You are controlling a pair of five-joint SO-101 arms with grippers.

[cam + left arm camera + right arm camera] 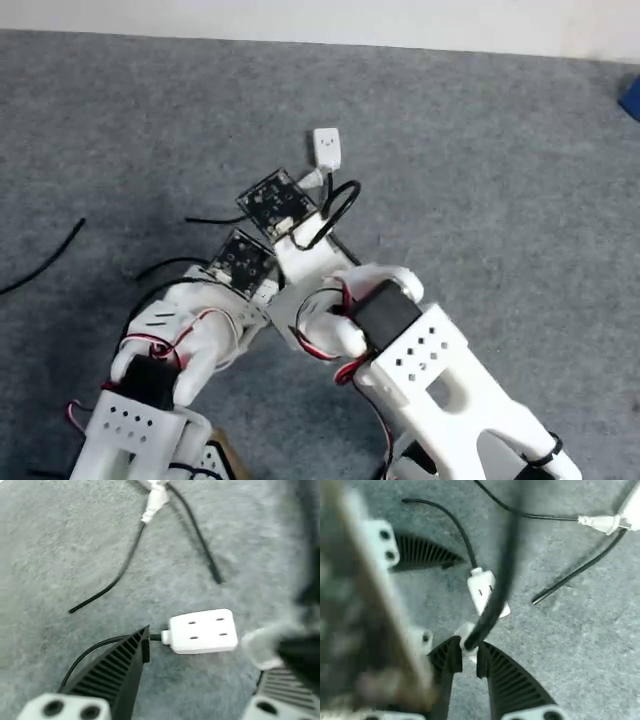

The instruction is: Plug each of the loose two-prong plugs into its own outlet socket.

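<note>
A white outlet block (202, 631) with two free sockets lies on the grey carpet, on a black cord. My left gripper (207, 660) hangs open just above it, one ribbed black finger (120, 670) by its cord end. My right gripper (469, 652) is shut on a white two-prong plug (466, 641), whose black cable rises toward the camera. That plug (260, 647) hovers at the end of the outlet block (485, 592) opposite the cord. Farther off, a second white outlet (325, 148) has a plug (312, 180) in it.
Black cables (125, 565) trail over the carpet with loose ends (217, 580). Both arms' wrists crowd together over the near outlet in the high view. A thin black wire (45, 260) lies at the left. Grey carpet (500, 180) spreads all around.
</note>
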